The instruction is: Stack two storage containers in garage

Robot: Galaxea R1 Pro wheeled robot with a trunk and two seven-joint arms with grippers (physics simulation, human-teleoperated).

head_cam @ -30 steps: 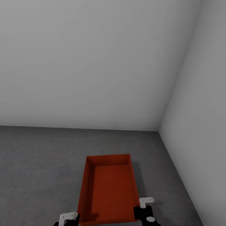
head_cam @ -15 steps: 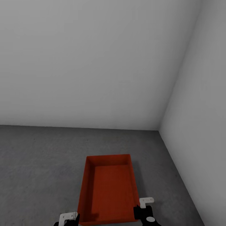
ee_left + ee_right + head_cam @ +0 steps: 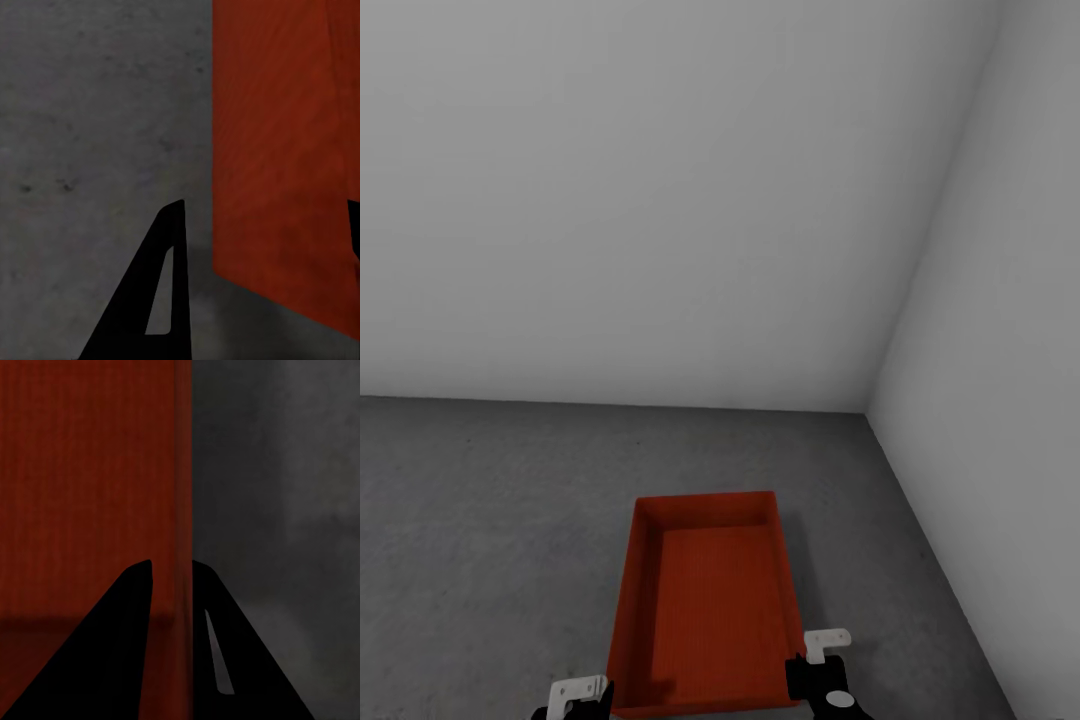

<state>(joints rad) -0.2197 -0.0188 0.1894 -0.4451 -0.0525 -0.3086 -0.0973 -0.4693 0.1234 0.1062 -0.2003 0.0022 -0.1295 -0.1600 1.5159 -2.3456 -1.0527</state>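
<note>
nearest the robot, the left gripper and the right gripper flank the near end of a red-orange storage container, one at each long side. in the right wrist view the right gripper's two dark fingers sit on either side of the container's thin side wall, pinched onto it. in the left wrist view one finger stands clear outside the container's wall, with only a sliver of the other finger at the frame's edge (so the jaws are spread wide about that wall, with a clear gap on the outer side). the open-top container lies lengthways away from the robot, over the dark grey concrete floor. beyond it, plain pale walls meet in a corner to the right.
</note>
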